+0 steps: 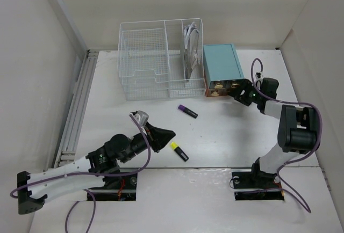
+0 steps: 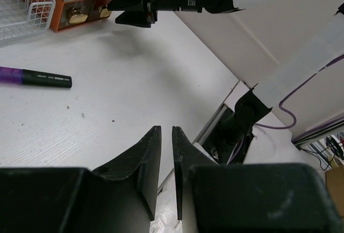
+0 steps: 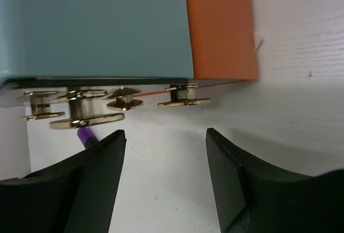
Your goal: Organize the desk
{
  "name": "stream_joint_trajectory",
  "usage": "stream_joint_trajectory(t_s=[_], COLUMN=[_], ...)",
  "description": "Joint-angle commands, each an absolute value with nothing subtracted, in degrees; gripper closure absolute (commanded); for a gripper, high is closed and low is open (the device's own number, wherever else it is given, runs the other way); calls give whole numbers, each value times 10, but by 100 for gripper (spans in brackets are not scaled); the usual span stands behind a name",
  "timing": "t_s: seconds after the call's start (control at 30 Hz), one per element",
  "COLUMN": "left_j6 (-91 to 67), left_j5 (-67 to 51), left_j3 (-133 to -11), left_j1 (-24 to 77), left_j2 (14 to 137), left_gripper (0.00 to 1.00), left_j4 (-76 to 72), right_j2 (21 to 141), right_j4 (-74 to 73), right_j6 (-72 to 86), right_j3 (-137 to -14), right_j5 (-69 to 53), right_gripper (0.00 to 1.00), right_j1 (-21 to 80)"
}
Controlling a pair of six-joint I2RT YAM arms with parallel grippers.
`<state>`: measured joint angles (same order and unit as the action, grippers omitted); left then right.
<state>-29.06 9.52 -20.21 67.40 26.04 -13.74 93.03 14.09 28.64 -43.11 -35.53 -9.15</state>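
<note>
The white desk (image 1: 231, 136) holds a purple marker (image 1: 187, 111) at its middle and a yellow highlighter (image 1: 179, 151) nearer the front. My left gripper (image 1: 167, 135) hovers just left of the highlighter; in the left wrist view (image 2: 166, 132) its fingers are nearly together and hold nothing. My right gripper (image 1: 237, 93) is open and empty at the front of the teal drawer box (image 1: 221, 67). In the right wrist view the right gripper (image 3: 165, 135) faces the gold drawer knobs (image 3: 183, 100) just ahead, apart from them.
A white wire basket organizer (image 1: 160, 58) stands at the back, left of the drawer box, with white items in its right compartment. The drawer box has an orange base (image 3: 220, 29). The purple marker also shows in the left wrist view (image 2: 32, 76). Pale walls surround the desk.
</note>
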Motion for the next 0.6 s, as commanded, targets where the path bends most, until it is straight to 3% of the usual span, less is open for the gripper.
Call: stream_joint_trajectory(t_s=[0.0, 0.57], left_j6=[-295, -290], left_j5=[99, 88], left_j3=[-201, -194], left_j1=[674, 674], left_j2=[263, 263], left_gripper=[88, 86], left_j4=[-169, -185], right_j2=[949, 1009], right_j4=[199, 414], right_j6=[316, 403], right_j3=[-432, -374], right_j5=[-332, -306], right_gripper=[32, 30], right_j1=[-80, -75])
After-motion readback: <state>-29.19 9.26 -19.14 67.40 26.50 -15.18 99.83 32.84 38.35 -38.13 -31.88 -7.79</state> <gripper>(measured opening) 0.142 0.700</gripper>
